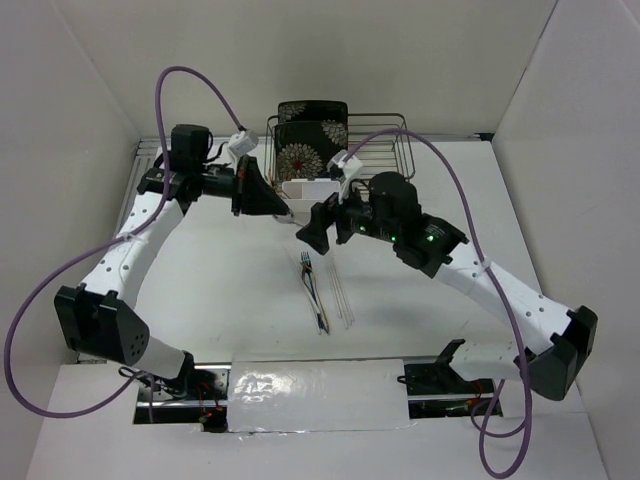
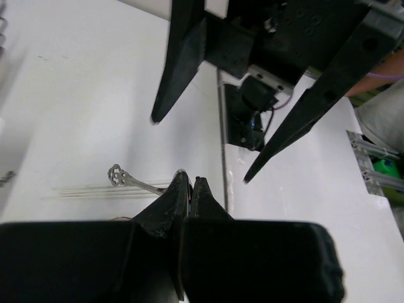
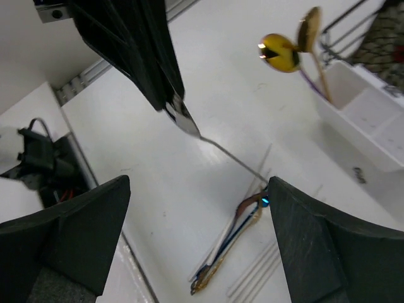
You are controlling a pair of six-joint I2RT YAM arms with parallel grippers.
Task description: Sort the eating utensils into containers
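My left gripper point(image 1: 278, 203) is shut on a thin silver utensil point(image 3: 222, 150); its ornate handle end point(image 2: 117, 175) sticks out past the fingertips point(image 2: 189, 183). It hovers just left of the white tub point(image 1: 308, 190), which holds two gold-tinted spoons point(image 3: 281, 53). My right gripper point(image 1: 318, 232) is open and empty, facing the left one, above a bundle of utensils point(image 1: 313, 290) lying on the table. The bundle also shows between my right fingers point(image 3: 233, 252). Pale chopsticks point(image 1: 342, 298) lie beside it.
A dark wire rack point(image 1: 385, 150) stands at the back behind the tub, with a black floral plate point(image 1: 312, 135) upright in it. White walls enclose the table on both sides. Purple cables loop over both arms.
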